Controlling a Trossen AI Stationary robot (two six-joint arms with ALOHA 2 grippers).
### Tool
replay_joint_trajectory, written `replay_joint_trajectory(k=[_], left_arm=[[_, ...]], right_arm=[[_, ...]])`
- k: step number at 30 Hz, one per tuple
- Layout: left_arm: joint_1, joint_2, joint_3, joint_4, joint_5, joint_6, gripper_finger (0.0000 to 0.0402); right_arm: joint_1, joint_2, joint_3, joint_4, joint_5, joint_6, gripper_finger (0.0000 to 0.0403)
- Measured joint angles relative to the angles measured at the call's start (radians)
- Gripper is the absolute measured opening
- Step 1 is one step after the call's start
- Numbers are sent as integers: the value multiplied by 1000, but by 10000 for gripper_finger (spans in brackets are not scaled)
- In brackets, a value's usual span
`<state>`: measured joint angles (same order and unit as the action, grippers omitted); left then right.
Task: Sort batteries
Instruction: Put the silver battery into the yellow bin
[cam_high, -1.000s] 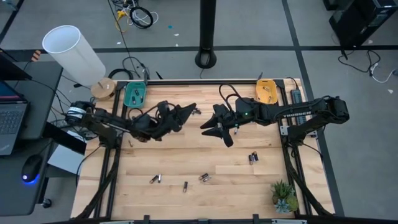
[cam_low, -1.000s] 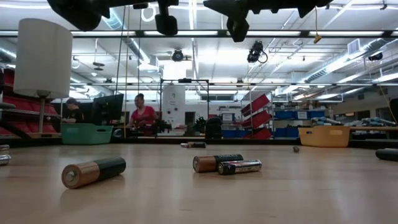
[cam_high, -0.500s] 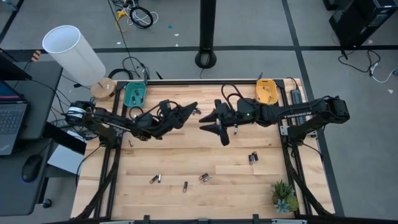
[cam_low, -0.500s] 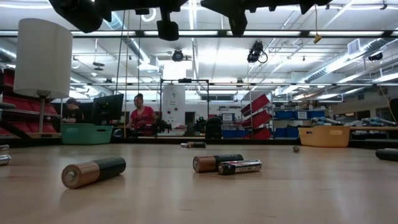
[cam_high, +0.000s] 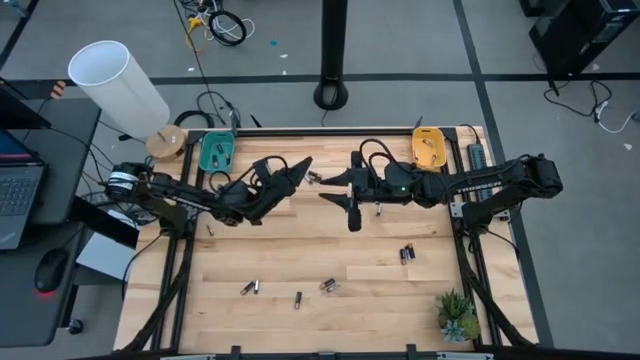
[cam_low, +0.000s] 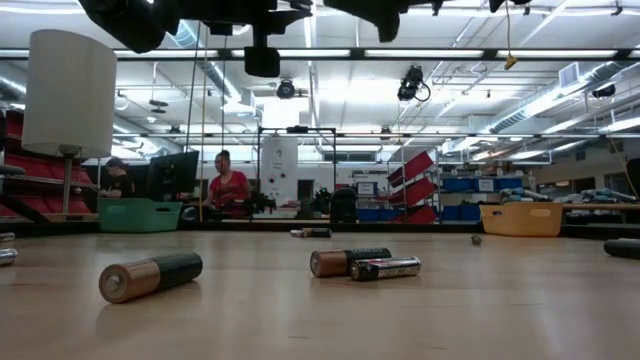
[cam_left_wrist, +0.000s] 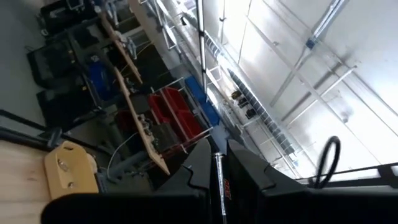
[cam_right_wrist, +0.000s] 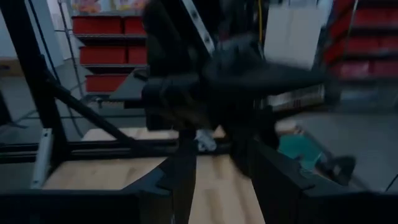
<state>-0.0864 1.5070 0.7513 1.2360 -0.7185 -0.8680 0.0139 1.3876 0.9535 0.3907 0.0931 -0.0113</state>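
Sinking and swinging away from the table's near edge, the left arm's dark two-finger gripper now points up into the room. The right arm's dark two-finger gripper has slid closer to the small teal plastic tray than it was a second ago.

Between the two grippers, well to the right of the teal tray and level with its near end, a small dark and silvery cylindrical battery lies on the pale wooden table. From table height it shows broadside, so its long axis runs roughly from the tray side across towards the right arm.

The right gripper is the nearer and lower one, and its fingers are partly open with nothing between them. One reaches almost along the battery's axis and the other splays towards the near edge. I judge that the wrist must turn so the jaws straddle the cell across its width.

The left gripper's fingers are drawn together to a point. A thin bright sliver sits between them in the left wrist view, and I cannot tell whether it is a held cell.

Other loose batteries lie scattered well nearer the front edge than the tray. From table height both grippers are cut off by the frame, so their height above the table cannot be read.
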Motion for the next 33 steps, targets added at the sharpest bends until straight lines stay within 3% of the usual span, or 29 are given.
replay_joint_trajectory(k=[8,18,29,33], left_arm=[[0,0,0,-5,-13,-20,40],[0,0,29,-9,-58,-27,41],[1,1,182,-309,-127,-23,42],[1,12,210,-347,-165,3,42]], right_arm=[[3,0,0,56,50,-112,162],[-2,0,0,98,119,-179,202],[-45,1,0,109,153,-230,223],[-55,1,0,109,153,-230,229]])
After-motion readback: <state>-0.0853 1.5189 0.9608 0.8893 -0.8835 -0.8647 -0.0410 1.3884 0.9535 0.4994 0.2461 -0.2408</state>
